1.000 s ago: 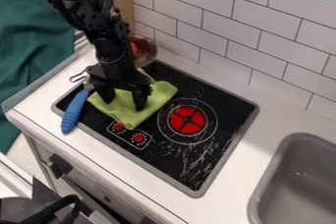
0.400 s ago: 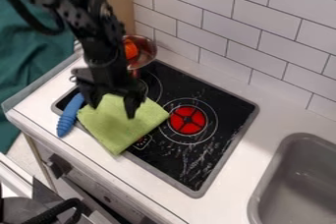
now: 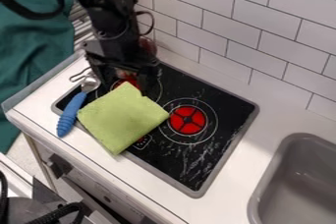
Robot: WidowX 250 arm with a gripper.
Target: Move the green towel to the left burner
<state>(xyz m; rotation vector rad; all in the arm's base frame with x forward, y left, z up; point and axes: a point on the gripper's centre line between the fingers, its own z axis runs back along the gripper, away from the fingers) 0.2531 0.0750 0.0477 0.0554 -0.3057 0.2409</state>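
One green towel point(image 3: 123, 118) lies over the near edge of the stovetop point(image 3: 226, 115), a corner covering part of its left burner point(image 3: 132, 78). Above the stovetop's left end hangs the gripper point(image 3: 126, 84), jaws wide, holding nothing.

No text, label, brand, number or sign is legible on any surface. Markings at the stove point(image 3: 216, 156) knobs are too small to read.
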